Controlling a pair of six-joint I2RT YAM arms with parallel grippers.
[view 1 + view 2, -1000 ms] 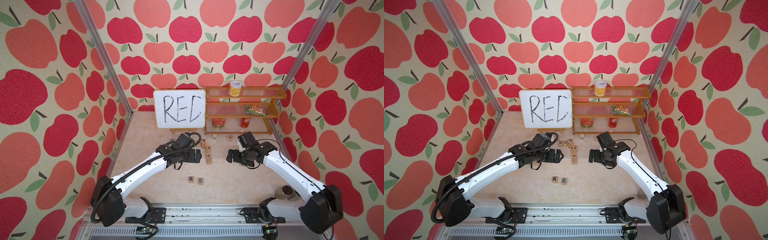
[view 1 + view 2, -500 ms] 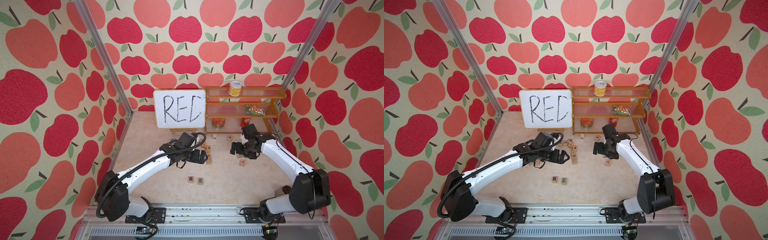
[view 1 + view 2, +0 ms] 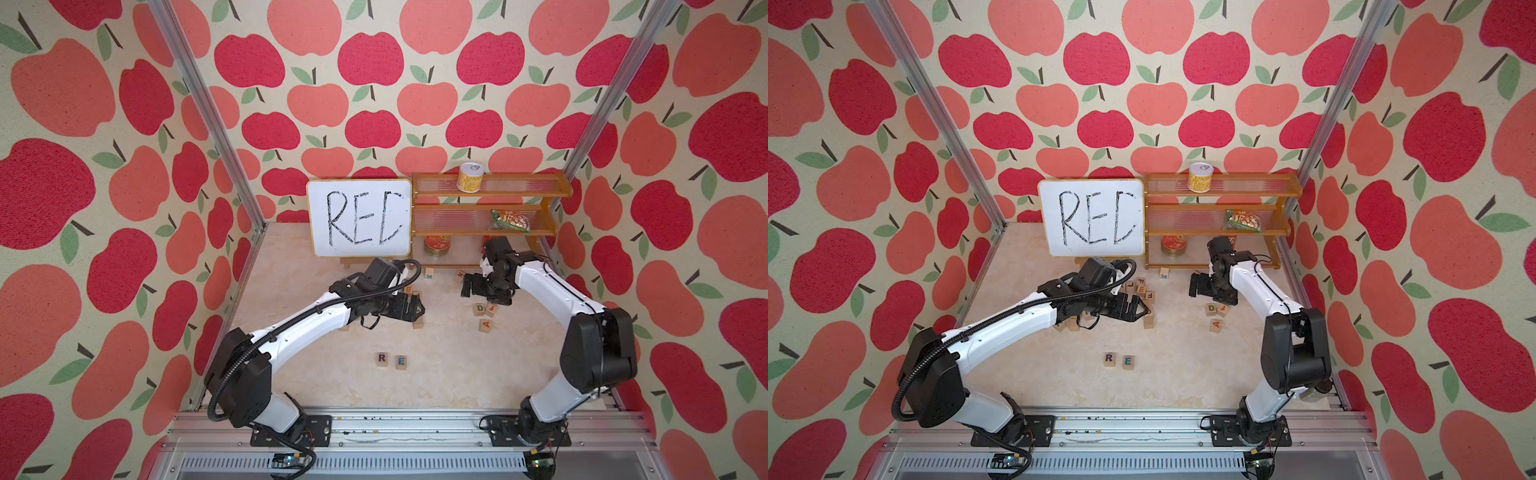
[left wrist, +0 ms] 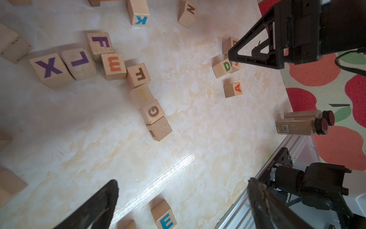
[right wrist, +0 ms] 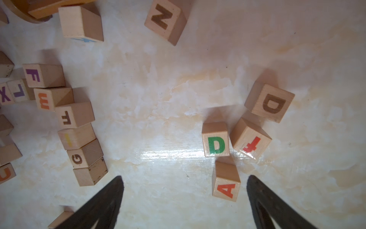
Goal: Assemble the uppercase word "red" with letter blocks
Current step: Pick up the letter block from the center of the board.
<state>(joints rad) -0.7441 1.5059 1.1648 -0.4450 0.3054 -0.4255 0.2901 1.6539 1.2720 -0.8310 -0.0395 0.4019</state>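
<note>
The purple R block and blue-teal E block sit side by side on the marble table toward the front, seen in both top views; the E also shows in the left wrist view. The green D block stands right of centre, touching a red-lettered cube. My right gripper hovers open just behind and above the D, nothing between its fingers. My left gripper hangs open and empty over the table's middle, beside the block cluster.
Several other letter cubes lie in a curved row left of centre. An orange A cube and a brown D cube flank the green D. The whiteboard and wooden shelf stand at the back. Spice bottles lie at the right edge.
The right arm has folded back and its gripper moved toward the shelf, uncovering the D and A cubes. The left gripper has drifted slightly right. Both stay open.
</note>
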